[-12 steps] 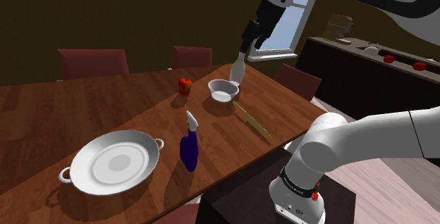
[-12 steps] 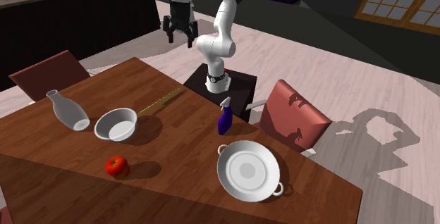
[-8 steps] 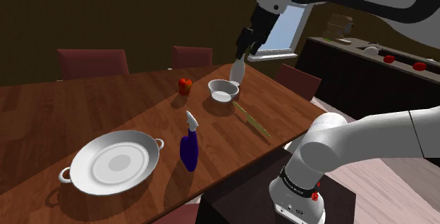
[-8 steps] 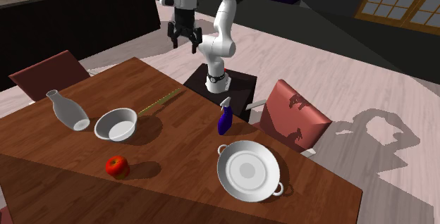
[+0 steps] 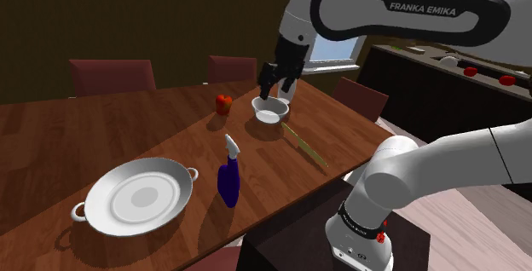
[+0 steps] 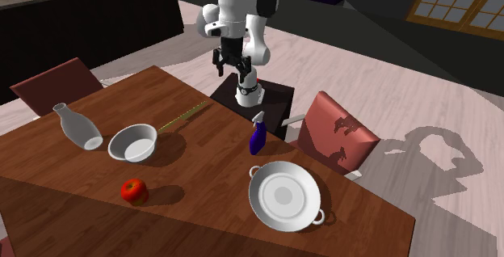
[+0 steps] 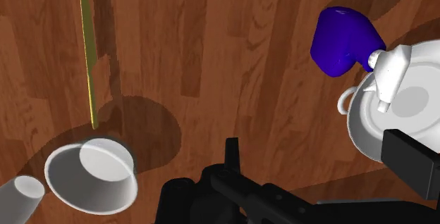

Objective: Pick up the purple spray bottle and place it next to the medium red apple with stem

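The purple spray bottle (image 5: 228,181) (image 6: 256,139) stands upright with a white nozzle near the table's edge closest to the stand, beside a white two-handled plate (image 5: 136,197) (image 6: 284,195). The red apple with stem (image 5: 223,103) (image 6: 134,191) sits farther across the wooden table (image 5: 77,137). My gripper (image 5: 274,78) (image 6: 228,64) hangs open and empty well above the table, between the bottle and the bowl. In the wrist view the gripper (image 7: 321,160) looks down with the bottle (image 7: 342,39) ahead and off to one side, partly over the plate (image 7: 423,113).
A white bowl (image 5: 269,109) (image 6: 133,142) (image 7: 92,175) sits by a white flask (image 6: 77,128) (image 7: 20,196). A thin yellow-green stick (image 5: 305,146) (image 6: 184,116) (image 7: 87,46) lies near the bowl. Red chairs (image 5: 111,75) (image 6: 335,130) ring the table. A dark counter (image 5: 443,77) stands behind.
The arm has swung down and toward the shoulder view's left, now covering the white flask there. In the second exterior view the gripper came lower and nearer the spray bottle. It stays open.
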`<state>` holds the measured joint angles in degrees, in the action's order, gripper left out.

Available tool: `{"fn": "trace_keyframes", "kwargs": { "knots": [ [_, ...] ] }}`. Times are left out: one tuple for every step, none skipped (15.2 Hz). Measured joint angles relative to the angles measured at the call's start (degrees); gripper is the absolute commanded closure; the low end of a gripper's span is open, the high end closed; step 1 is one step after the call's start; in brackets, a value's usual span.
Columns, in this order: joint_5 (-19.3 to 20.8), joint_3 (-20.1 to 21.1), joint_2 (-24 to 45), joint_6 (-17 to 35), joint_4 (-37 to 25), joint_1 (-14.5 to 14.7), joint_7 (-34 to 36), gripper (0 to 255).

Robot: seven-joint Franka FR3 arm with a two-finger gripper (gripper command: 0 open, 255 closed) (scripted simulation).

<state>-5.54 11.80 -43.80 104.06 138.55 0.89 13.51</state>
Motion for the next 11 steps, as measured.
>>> {"fn": "trace_keyframes", "kwargs": {
  "knots": [
    [-0.60,1.04,0.72,0.83,0.57,0.22,1.22,0],
    [-1.20,2.12,1.54,1.58,0.95,0.45,2.48,0],
    [-1.79,3.18,2.41,2.44,1.39,0.67,3.71,0],
    [-2.36,4.17,3.17,3.15,1.78,0.89,4.88,0],
    [-2.98,5.32,4.05,4.08,2.26,1.14,6.18,0],
    [-3.59,6.73,5.58,4.88,1.92,1.35,7.77,0],
    [-4.17,8.13,7.05,5.85,1.82,1.55,9.34,0],
    [-4.57,9.06,8.32,6.73,1.85,1.60,10.42,0],
    [-4.98,10.20,9.86,8.07,2.10,1.66,11.63,0],
    [-5.41,11.26,11.02,8.69,1.95,1.82,12.94,0],
    [-5.85,12.42,12.26,9.73,2.15,2.00,14.25,0]
  ]
}}
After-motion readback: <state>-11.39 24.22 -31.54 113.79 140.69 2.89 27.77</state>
